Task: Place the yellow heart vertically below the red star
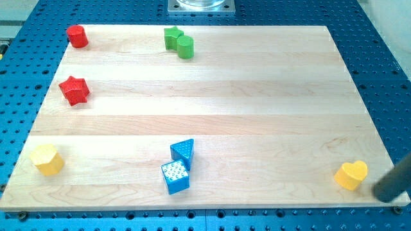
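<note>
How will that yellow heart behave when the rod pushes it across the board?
The yellow heart looks squat and flat-bottomed, so it should slide, not tip or roll. Its lobed outline may make it rotate under an off-centre push. My tip sits just at its right, near the wooden board edge.

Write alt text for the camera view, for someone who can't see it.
A dark rod's tip sits just to the right of a yellow heart near the bottom-right corner of a wooden board; a red star sits far off at the left edge. Also on the board: a red cylinder, two touching green blocks, a yellow hexagon, a blue triangle and a blue cube.
</note>
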Action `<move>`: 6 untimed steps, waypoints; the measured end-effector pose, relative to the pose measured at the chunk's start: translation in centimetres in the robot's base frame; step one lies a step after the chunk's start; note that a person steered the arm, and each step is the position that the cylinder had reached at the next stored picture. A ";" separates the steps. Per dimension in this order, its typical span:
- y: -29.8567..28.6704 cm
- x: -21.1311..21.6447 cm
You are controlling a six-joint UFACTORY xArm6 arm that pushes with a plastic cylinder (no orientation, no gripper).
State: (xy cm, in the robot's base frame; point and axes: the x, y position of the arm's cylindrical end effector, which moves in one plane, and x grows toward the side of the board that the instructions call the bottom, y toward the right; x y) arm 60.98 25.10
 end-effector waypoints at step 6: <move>-33.1 -15.7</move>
State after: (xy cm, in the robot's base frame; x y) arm 45.31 -8.03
